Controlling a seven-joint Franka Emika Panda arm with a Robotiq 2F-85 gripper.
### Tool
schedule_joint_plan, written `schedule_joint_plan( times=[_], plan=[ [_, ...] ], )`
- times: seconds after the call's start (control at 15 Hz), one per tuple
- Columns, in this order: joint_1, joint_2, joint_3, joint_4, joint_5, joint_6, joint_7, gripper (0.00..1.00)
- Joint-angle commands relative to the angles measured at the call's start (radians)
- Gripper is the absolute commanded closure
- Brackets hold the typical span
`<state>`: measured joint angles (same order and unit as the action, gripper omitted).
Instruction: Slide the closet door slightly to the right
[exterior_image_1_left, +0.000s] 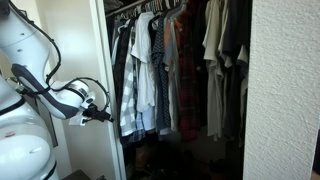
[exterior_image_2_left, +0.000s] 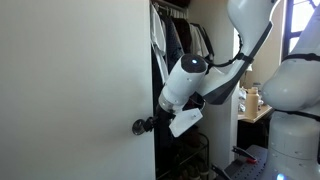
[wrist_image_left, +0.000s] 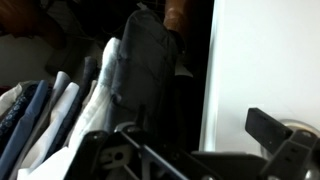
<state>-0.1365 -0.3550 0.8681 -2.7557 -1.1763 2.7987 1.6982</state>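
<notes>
The closet floor (exterior_image_1_left: 195, 166) lies in shadow; toward 7 o'clock sit dim reddish shapes (exterior_image_1_left: 150, 158), too dark to identify.

Textured wall (exterior_image_1_left: 285, 90), rail (exterior_image_1_left: 150, 8) w/ hung shirts (exterior_image_1_left: 150, 75).

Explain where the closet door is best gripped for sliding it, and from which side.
Grip the knob near its free vertical edge, beside the hanging clothes. The closet door is a flat, smooth panel, so its face offers nothing to pinch but the round knob. I would bring the tool in from the open closet side.

Tall wht closet door (exterior_image_2_left: 70, 70), upright, partly open
</notes>
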Motion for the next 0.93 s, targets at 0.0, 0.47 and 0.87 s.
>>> schedule_joint_plan(
  times=[0.0,0.47,0.87],
  plan=[
    [-0.014,-0.103,-0.032,-0.059,0.004,-0.048,0.034,0.0],
    [-0.006,-0.057,-0.043,-0.035,-0.015,-0.171,0.07,0.0],
    [0.024,-0.051,-0.091,-0.046,0.014,-0.289,0.054,0.0]
  ],
)
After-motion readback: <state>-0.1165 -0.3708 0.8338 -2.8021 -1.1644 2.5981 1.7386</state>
